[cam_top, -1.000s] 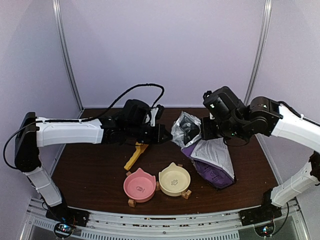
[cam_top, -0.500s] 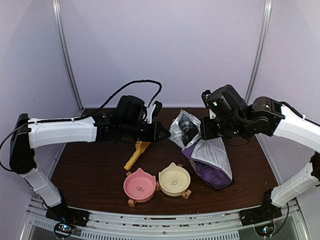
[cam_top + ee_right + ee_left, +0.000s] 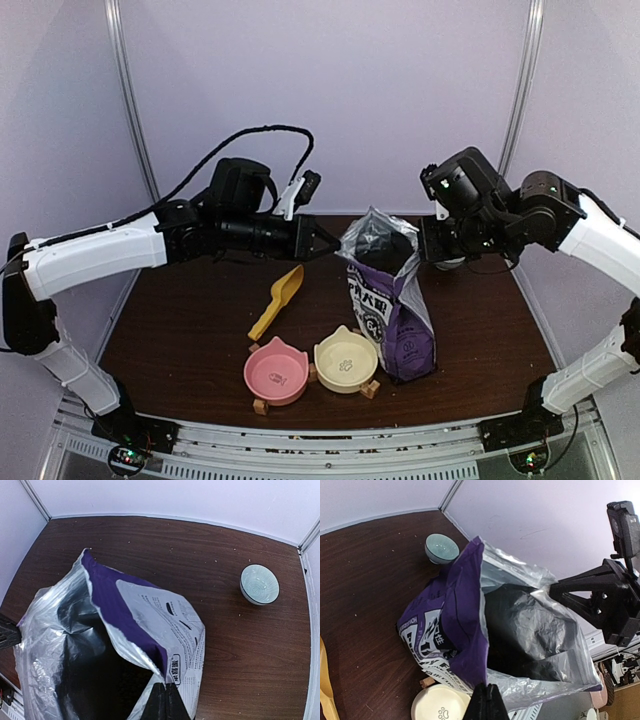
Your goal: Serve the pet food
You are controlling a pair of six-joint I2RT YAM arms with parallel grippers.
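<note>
Holding bag [image 3: 385,310] upright between left gripper [image 3: 330,243] and right gripper [image 3: 421,251], each pinched tight on its rim (mouth spread wide). No telling kibble from the dark inside, just ahead of both grippers.

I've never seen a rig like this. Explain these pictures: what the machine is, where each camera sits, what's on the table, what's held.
These are two robot arms bolted at the near edge of a brown table. The wide picture comes from a fixed camera above and behind them; the other two come from cameras on each wrist. The left hand and right hand each pinch one side of the open mouth of a purple bag, holding it upright. On it lie a yellow scoop, a pink bowl and a cream bowl, with a teal bowl farther back. The bag's inside is dark; no kibble shows.
</note>
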